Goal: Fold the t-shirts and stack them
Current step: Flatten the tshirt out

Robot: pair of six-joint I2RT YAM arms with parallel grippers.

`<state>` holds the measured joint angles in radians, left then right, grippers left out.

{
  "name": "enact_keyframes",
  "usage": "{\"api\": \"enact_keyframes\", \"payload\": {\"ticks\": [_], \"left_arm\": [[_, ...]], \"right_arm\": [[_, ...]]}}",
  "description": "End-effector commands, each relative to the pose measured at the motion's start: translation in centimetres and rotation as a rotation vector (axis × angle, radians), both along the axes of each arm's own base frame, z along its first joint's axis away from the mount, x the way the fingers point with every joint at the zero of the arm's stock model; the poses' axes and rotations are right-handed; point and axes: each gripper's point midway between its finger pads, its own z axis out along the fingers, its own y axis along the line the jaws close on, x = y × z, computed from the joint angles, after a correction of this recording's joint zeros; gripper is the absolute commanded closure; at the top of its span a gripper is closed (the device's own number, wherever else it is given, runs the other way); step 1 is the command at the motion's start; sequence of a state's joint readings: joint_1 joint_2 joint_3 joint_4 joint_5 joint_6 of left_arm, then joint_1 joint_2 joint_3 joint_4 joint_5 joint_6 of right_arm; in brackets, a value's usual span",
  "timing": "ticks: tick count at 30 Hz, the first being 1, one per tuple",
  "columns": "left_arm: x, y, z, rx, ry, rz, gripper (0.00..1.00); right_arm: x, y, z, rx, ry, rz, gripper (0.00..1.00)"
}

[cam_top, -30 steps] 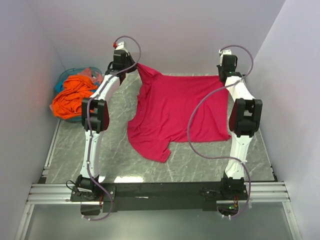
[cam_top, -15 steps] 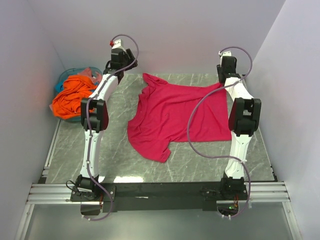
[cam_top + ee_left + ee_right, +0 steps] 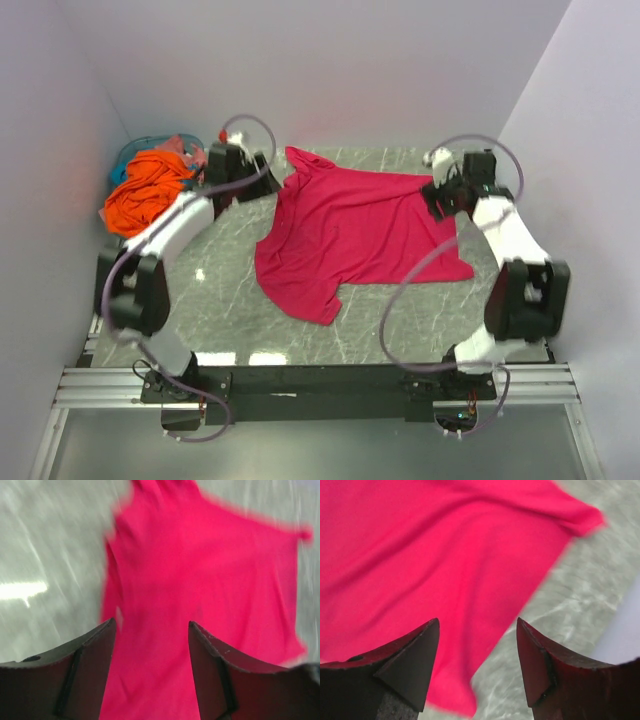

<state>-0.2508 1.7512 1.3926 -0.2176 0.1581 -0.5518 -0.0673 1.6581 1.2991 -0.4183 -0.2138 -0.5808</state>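
Showing the layout stage of folding: the crimson t-shirt (image 3: 350, 230) lies spread on the grey marbled worktop (image 3: 220, 300), roughly central and between the two arms. It lies mostly flat, with shallow wrinkles and one lobe of cloth reaching toward the near edge. The far left corner is bunched into a small peak.

The left hand (image 3: 151, 622) hovers just beside that far left corner with its jaws parted and nothing between them; its wrist view looks along the length of the shirt. The right hand (image 3: 477, 619) hangs over the far right corner, also with jaws apart and empty. Its wrist view shows the cloth edge and bare worktop beyond. Neither hand holds any fabric.

A hand stands at each far corner, probably because those corners are the natural holds for stretching a shirt wide before the first fold. A flat garment should give square, even folds.

The orange t-shirt (image 3: 145, 195) sits heaped in the teal basket (image 3: 128, 155) at the far left, well apart from the spread shirt, presumably waiting its turn. A paler pink cloth (image 3: 186, 146) shows just behind it. No folded stack is visible yet, so the task appears to be at an early point.
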Motion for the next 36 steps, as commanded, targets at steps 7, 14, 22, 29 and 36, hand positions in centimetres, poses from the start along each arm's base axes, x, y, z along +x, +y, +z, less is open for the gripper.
{"api": "enact_keyframes", "payload": {"ticks": [7,14,22,29,36], "left_arm": [[-13.9,0.0,-5.9,0.031,0.157,-0.016,0.27],[-17.8,0.9,-12.2,0.005,0.352,0.059,0.29],[-19.7,0.3,-13.4,-0.069,0.364,0.046,0.32],[-18.1,-0.1,-14.3,-0.064,0.371,0.064,0.45],[-18.1,-0.4,-14.1,-0.080,0.353,0.052,0.66]], "right_arm": [[-15.4,3.8,-4.1,-0.042,0.080,0.540,0.31],[-15.7,0.5,-5.1,0.013,0.171,0.369,0.32],[-14.6,-1.6,-8.0,-0.002,0.202,0.248,0.33],[-13.2,-2.8,-10.0,0.000,0.262,0.188,0.37],[-13.9,-4.0,-10.9,-0.042,0.308,0.162,0.38]]}}
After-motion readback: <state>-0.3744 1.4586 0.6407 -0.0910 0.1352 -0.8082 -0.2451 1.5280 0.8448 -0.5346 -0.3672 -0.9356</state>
